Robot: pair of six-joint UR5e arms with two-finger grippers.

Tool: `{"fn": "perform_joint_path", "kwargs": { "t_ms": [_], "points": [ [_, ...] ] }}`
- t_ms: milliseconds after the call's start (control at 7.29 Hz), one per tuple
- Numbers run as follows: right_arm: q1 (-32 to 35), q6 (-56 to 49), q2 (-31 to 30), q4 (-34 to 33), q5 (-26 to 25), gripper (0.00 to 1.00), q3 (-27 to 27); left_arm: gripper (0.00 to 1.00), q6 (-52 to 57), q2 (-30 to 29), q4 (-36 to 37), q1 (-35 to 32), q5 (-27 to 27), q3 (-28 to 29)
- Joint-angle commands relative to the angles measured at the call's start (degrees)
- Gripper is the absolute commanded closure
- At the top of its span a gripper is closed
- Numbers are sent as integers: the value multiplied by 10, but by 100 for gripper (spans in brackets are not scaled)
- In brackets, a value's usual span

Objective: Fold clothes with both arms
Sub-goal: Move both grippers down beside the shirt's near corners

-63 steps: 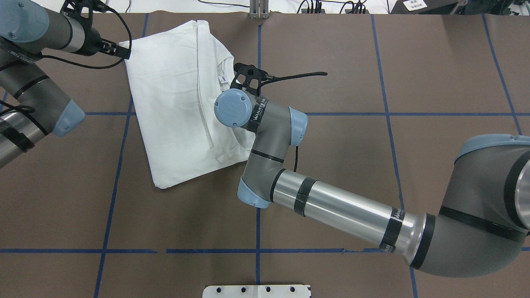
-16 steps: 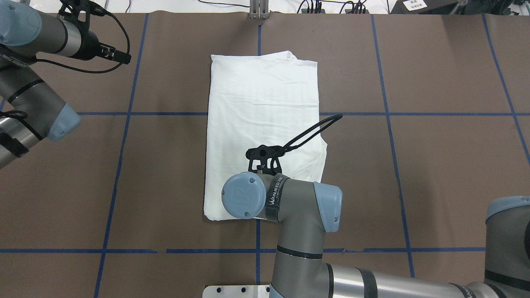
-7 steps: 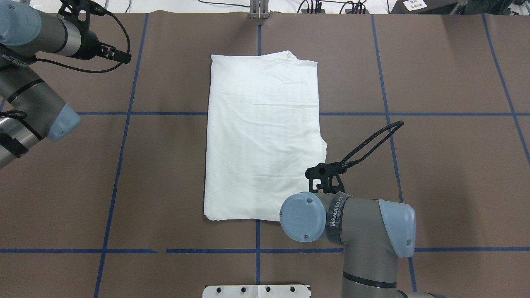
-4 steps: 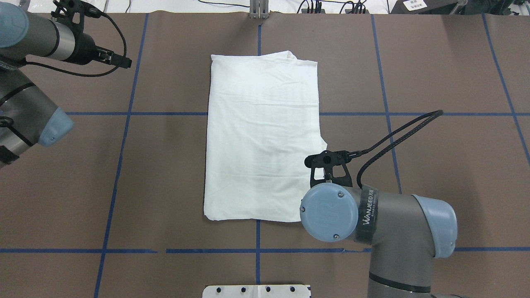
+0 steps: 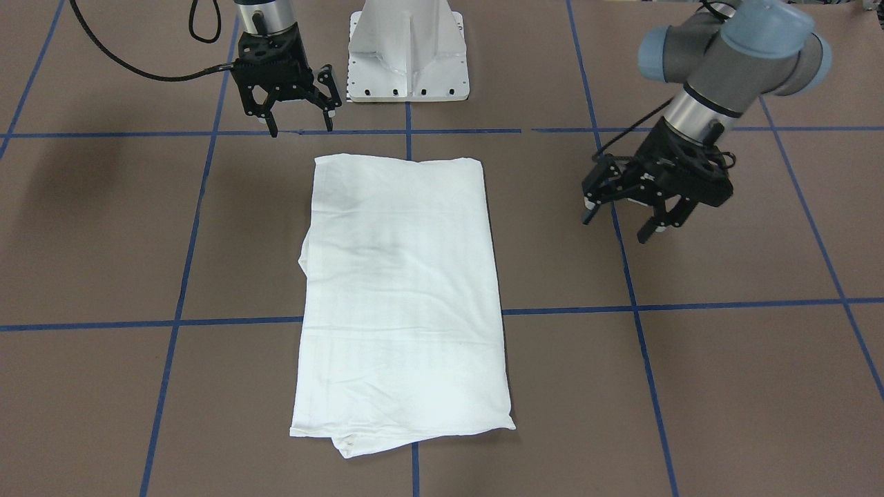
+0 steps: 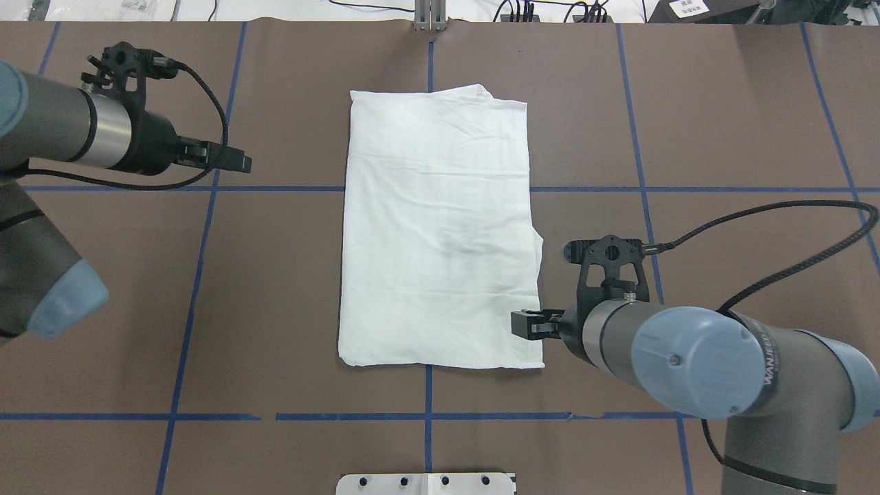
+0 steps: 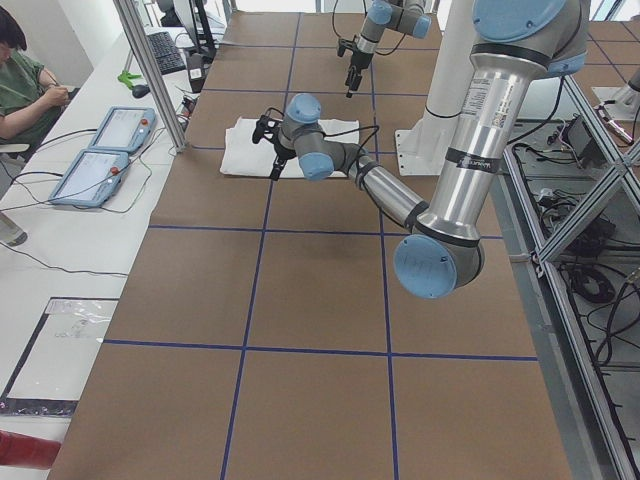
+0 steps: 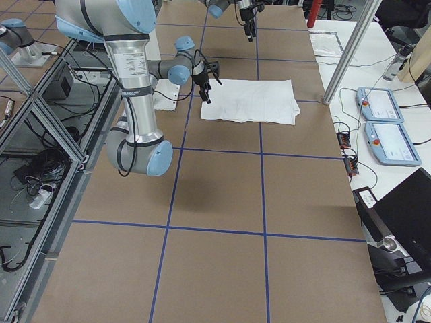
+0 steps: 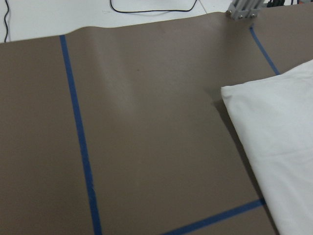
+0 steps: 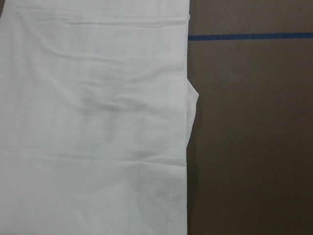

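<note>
T-shirt [image 6: 436,227] is folded into a long white rectangle, flat on the brown desk [image 6: 756,103], mid-desk, straddling a cross of the blue tape lines [image 6: 275,188]. Left side: left arm [image 6: 62,130] reaches in over bare desk, well apart from the shirt; left jaws spread wide, holding nothing, tips pointing toward the shirt's left edge. Left wrist view catches only one shirt corner at its right edge. Middle: shirt's left edge is straight, a lower layer peeks out at the far right corner, and there is a small step partway down the right edge. Right side: right arm [image 6: 687,364] comes in low, right jaws wide and empty, hanging just beside the shirt's near right corner; front-facing view shows them clear of the fabric. White pedestal [image 5: 407,48] sits at the robot's edge of the desk.
</note>
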Motion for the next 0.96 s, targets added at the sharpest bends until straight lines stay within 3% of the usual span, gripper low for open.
{"fn": "perform_joint_path", "kwargs": {
  "t_ms": [0,411,823],
  "points": [
    [0,88,-119,153,-28,0,6,0,-136,4,18,122,95,-44],
    [-3,201,-128,170,-44,0,-6,0,-287,-1,14,244,205,-28],
    [-5,201,-126,170,-56,0,-10,0,-326,-19,13,298,237,16]
  ]
}}
